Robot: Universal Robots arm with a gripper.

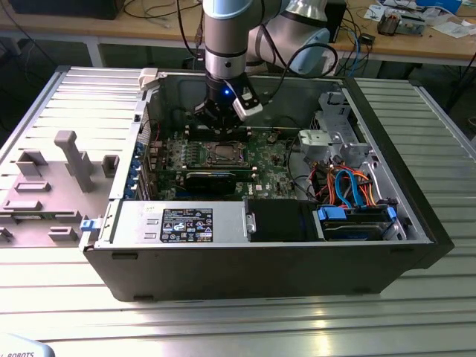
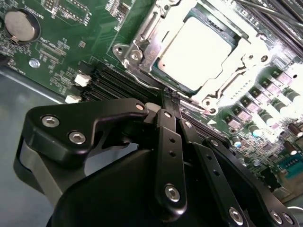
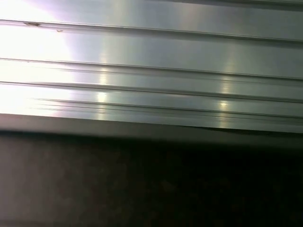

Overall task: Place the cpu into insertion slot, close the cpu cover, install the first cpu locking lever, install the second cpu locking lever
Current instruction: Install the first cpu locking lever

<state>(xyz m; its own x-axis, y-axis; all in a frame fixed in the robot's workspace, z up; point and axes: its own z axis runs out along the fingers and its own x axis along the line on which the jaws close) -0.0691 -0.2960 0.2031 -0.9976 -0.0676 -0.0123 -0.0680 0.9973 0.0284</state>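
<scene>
Ribbed metal counter (image 1: 67,82) is carrying an open computer case (image 1: 260,253), and wooden desks with cables are sitting behind it. Inside the case the green circuit board (image 1: 268,160) is lying flat, and the arm is reaching straight down so the tool (image 1: 220,119) is hovering just over the board's far edge, right beside the insertion slot (image 1: 222,154). In the second wrist view the tool (image 2: 170,97) is looking pinched together, fingers (image 2: 166,124) touching at the tips and gripping nothing that I can see. The cpu (image 2: 196,52) is already sitting in the insertion slot (image 2: 124,56), silvery top showing, and the cpu cover (image 2: 222,90) is looking like it's lying down around the chip with the lid showing through its window, though the glare is making it hard to be sure it's fully flat. So my guess is placing is done and the work is somewhere around the cover and locking lever part. I'm not making out the levers clearly, so I can't say if either is hooked. Whatever comes next is calling for a careful, precise push on thin metal parts right next to the memory slots (image 2: 111,85), so there isn't much room for slipping.
</scene>
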